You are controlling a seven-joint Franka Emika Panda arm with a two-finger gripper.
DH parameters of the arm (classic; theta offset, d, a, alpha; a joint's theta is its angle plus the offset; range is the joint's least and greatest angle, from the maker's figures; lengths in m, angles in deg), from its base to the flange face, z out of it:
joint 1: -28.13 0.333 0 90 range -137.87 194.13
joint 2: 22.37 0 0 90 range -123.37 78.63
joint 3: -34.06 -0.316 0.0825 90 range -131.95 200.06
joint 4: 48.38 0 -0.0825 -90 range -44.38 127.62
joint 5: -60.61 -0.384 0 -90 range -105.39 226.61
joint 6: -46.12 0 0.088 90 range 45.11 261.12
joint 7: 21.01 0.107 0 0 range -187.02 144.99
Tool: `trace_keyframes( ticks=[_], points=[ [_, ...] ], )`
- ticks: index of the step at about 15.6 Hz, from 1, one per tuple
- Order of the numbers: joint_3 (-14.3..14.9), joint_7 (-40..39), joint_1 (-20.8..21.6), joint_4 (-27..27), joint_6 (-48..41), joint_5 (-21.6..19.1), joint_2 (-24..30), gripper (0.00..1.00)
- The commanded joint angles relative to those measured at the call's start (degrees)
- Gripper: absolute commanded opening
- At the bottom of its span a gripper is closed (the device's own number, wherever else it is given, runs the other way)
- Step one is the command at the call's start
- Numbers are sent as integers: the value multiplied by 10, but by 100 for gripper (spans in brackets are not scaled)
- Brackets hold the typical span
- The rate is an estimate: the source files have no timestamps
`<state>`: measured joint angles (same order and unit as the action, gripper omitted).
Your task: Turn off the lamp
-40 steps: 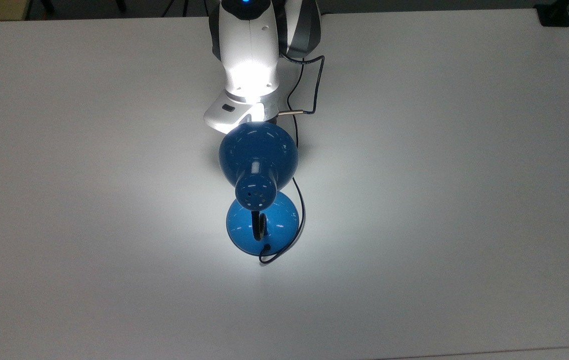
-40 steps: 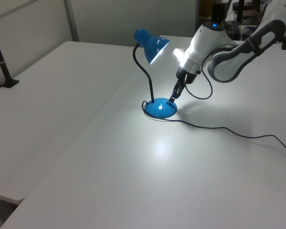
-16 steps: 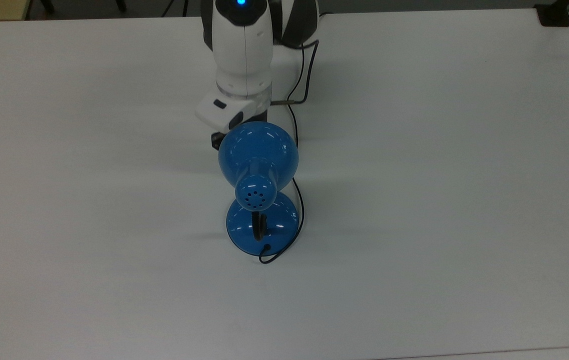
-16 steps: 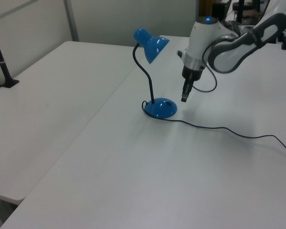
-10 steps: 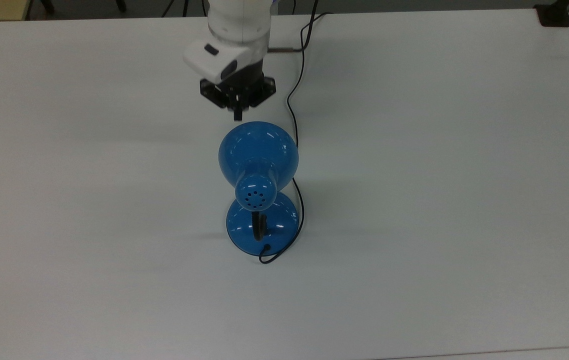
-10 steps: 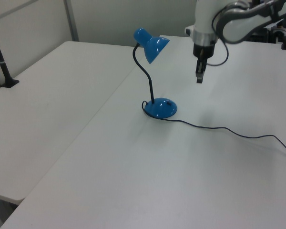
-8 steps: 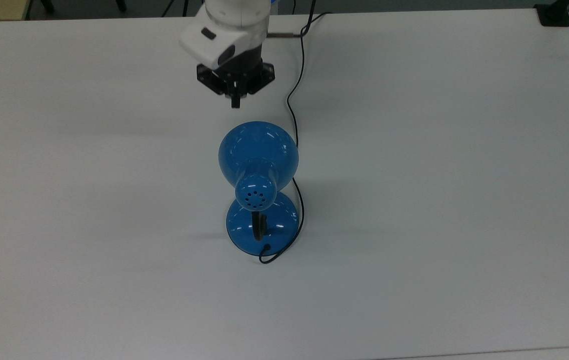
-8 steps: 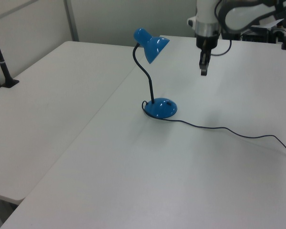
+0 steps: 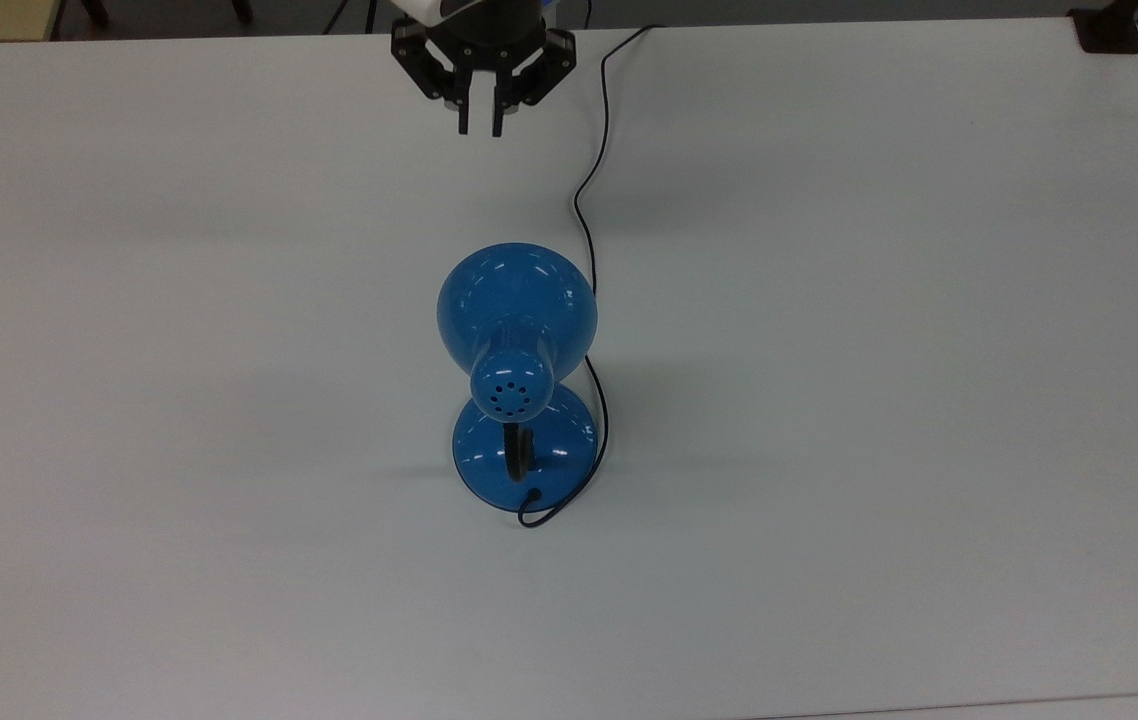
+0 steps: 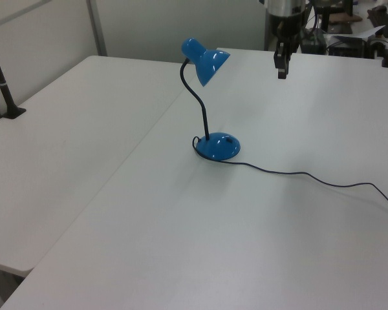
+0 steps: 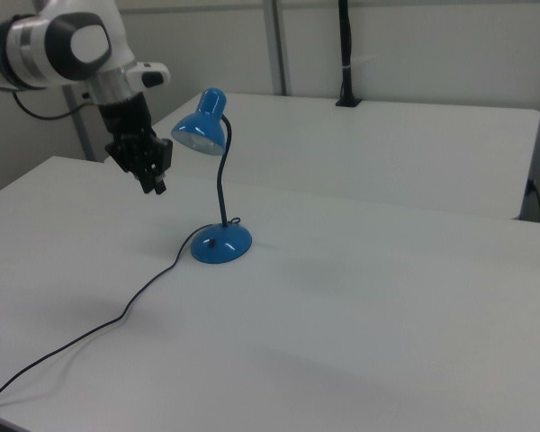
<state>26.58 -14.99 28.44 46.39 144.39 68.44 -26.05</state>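
The lamp stands unlit near the table's middle, with its blue domed shade (image 9: 517,300) over its round blue base (image 9: 549,445). In the left view the shade (image 10: 207,61) sits atop the black gooseneck (image 10: 200,110). No glow falls on the table below it. My gripper (image 9: 479,122) hangs in the air well beyond the shade, at the top view's upper edge. Its two dark fingers stand a little apart with nothing between them. In the right view the gripper (image 11: 155,184) floats to the left of the shade (image 11: 201,126), above the table.
The lamp's thin black cord (image 9: 589,200) runs from the base past the shade toward the arm, and trails across the table in the left view (image 10: 310,175). A black clamped post (image 10: 3,84) stands at the far table's edge. A seam (image 10: 149,135) divides the two white tables.
The lamp's light has gone out. My gripper lifted off the lamp's base, drew back and up past the shade toward the top view's top edge, and its fingers have parted.
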Motion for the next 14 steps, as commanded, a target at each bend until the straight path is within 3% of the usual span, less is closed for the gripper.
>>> trace_keyframes(
  ticks=[1,2,14],
  points=[
    [2,13,5,-6,-28,1,18,91],
    [2,13,5,-6,-30,1,19,100],
    [4,15,2,-23,-60,-4,25,100]
  ],
)
